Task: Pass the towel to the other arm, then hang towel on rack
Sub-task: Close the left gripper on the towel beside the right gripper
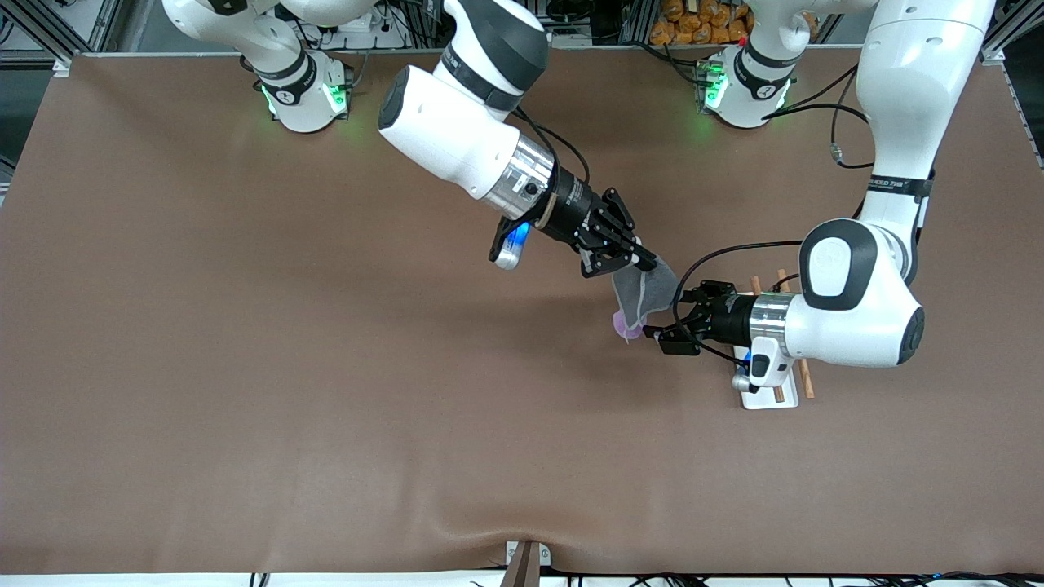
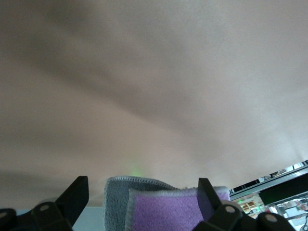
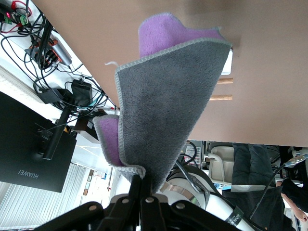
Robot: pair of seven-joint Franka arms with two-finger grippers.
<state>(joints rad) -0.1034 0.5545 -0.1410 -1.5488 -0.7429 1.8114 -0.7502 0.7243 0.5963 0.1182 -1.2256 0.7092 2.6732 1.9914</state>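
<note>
Pinching one corner of the towel (image 1: 644, 295), the right gripper (image 1: 644, 261) had its fingers (image 3: 140, 204) pressed together on the cloth, which hung free above the table (image 1: 326, 408), grey face toward the right wrist camera and purple showing at the folds. The left gripper (image 1: 662, 324) sat at the towel's lower edge with its fingers (image 2: 77, 195) apart, the hem lying between them in the left wrist view but not yet clamped. The handover would likely go best if the left fingers closed on a full fold of cloth before the right fingers released. The rack (image 1: 771, 395) stood on the table under the left arm, toward the left arm's end. Counted: one towel, one rack with two wooden rods (image 1: 806, 379), two grippers.
</note>
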